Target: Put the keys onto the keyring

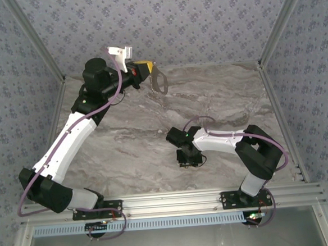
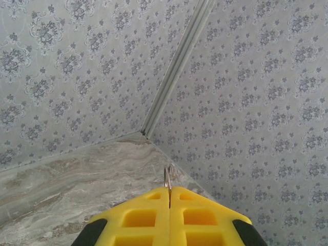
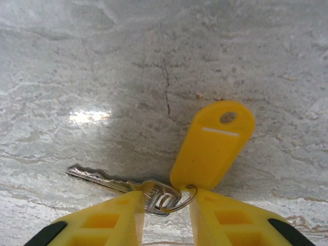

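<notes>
The keyring (image 1: 160,82), a grey loop, hangs above the far left of the table with my left gripper (image 1: 147,72) shut on it. In the left wrist view its thin metal edge (image 2: 168,177) sticks out past the closed yellow gripper tips (image 2: 169,189). The keys (image 3: 102,178), one silver key joined by a small split ring (image 3: 180,201) to a yellow oblong tag (image 3: 212,146), lie flat on the marble. My right gripper (image 3: 166,197) points down at them, open, with the key's head and the small ring between its fingers. It hangs low over the front middle of the table (image 1: 191,159).
The marble table (image 1: 218,96) is walled by patterned panels at the back and both sides. A corner post (image 2: 174,72) stands well ahead of the left gripper. The aluminium rail (image 1: 175,204) carrying the arm bases runs along the near edge.
</notes>
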You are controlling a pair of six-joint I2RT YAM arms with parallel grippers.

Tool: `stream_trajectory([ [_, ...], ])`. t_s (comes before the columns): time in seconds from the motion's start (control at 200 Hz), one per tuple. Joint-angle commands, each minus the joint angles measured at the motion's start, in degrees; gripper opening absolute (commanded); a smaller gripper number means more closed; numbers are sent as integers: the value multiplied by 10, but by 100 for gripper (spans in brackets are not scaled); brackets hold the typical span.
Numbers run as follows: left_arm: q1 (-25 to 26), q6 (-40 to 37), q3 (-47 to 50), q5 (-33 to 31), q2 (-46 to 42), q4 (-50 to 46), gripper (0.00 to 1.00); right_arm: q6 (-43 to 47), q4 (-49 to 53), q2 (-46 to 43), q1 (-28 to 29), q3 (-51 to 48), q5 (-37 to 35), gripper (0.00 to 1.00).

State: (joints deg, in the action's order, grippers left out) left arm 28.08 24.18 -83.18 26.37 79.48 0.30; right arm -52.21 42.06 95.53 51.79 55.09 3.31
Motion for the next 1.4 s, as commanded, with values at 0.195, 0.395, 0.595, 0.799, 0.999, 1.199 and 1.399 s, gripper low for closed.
stream_trajectory([
  [0.195, -3, 16, 6, 15, -23, 43, 0, -10, 18, -12, -4, 7, -29, 33],
  [0.395, -3, 18, 10, 15, -26, 46, 0, -17, 28, -38, -5, 8, -47, 37],
  [0.595, -3, 24, 18, 15, -28, 55, 0, -24, 30, -50, -18, 6, -50, 38],
  [0.799, -2, 27, 22, 14, -29, 59, 0, -24, 21, -30, -22, 7, -39, 37],
  [0.999, -2, 28, 23, 13, -30, 60, 0, -17, 13, -8, -25, 15, -27, 33],
  [1.199, -2, 29, 22, 13, -29, 61, 0, -16, 11, -14, -24, 8, -28, 33],
  [1.399, -2, 28, 22, 14, -27, 63, 0, -16, 12, -22, -24, 5, -28, 32],
])
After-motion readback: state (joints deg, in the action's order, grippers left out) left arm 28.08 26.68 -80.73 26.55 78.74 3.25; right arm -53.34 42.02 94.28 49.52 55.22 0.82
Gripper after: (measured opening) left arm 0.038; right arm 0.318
